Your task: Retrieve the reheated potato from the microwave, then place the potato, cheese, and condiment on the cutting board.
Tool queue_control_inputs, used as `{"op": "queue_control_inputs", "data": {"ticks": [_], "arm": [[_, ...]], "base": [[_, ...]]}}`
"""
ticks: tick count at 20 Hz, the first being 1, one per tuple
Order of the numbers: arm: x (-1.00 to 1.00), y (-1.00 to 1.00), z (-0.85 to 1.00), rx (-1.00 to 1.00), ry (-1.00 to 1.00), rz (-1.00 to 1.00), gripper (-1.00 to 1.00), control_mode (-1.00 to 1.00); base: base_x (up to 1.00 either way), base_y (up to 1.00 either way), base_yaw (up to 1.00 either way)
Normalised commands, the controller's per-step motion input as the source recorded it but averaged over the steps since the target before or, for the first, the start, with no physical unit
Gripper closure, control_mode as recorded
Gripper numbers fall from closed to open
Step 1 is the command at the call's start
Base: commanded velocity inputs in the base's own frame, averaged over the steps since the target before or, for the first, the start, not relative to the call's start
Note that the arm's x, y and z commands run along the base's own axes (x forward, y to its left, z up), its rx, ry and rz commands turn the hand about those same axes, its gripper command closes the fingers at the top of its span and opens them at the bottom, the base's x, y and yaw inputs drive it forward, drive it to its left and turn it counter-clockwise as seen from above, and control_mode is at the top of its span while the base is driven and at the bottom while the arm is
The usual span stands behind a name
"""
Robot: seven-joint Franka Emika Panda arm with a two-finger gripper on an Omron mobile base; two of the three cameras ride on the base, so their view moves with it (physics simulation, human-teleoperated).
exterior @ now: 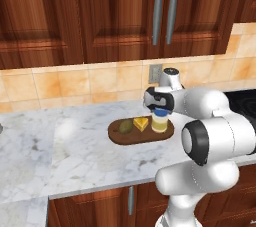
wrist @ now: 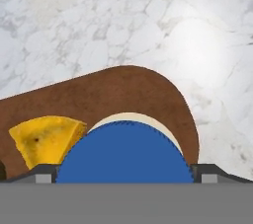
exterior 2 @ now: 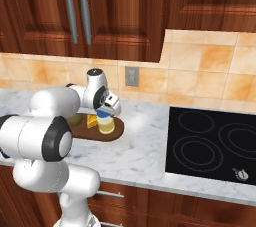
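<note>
The potato (exterior: 125, 126), cheese (exterior: 141, 123) and condiment (exterior: 159, 121) all sit on the cutting board (exterior: 116, 136), the bottle at the board's 3 o'clock end. This looks like the last step. The gripper (exterior: 159, 107) hangs right above the bottle, jaws against its cap, still holding it. Next it should let go of the bottle, then lift straight up.

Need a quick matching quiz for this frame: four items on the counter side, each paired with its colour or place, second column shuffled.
Column 1:
1. potato
2. cheese
3. condiment
4. cutting board

Column 2:
A. bright yellow wedge in the middle of the three items
B. dark brown, lying flat on the marble counter
C. blue-capped bottle held by its cap between the gripper's fingers
D. olive-brown lump at the end of the board away from the stove

Pairs: 1-D, 2-A, 3-C, 4-B
</note>
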Motion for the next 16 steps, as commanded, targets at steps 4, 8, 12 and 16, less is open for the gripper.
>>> {"op": "queue_control_inputs", "data": {"ticks": [4, 8, 12, 16], "arm": [[0.08, 0.0, -0.01, 0.0, -0.11, 0.0, -1.0, -1.0], [-0.04, -0.01, -0.11, 0.0, -0.11, 0.0, -1.0, -1.0], [-0.33, 0.0, -0.44, 0.0, -0.01, 0.0, -1.0, -1.0], [-0.32, 0.01, -0.31, 0.0, 0.09, 0.0, -1.0, -1.0]], "base": [[0.0, 0.0, 0.0], [0.0, 0.0, 0.0], [0.0, 0.0, 0.0], [0.0, 0.0, 0.0]]}}
